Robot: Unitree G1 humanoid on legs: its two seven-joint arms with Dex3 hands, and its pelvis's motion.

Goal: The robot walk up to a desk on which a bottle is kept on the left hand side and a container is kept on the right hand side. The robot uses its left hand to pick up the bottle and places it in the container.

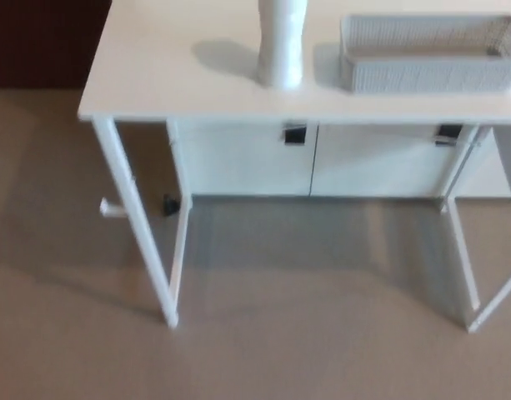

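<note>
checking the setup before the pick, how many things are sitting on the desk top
2: a white bottle standing near the middle of the desk, top cut off by the frame, and a white woven container to its right. More may lie beyond the picture's upper edge.

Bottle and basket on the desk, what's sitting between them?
Nothing: in the head view only bare white desk separates the bottle from the basket.

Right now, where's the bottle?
In the head view, the bottle stands upright on the desk, top centre, just left of the container.
</note>
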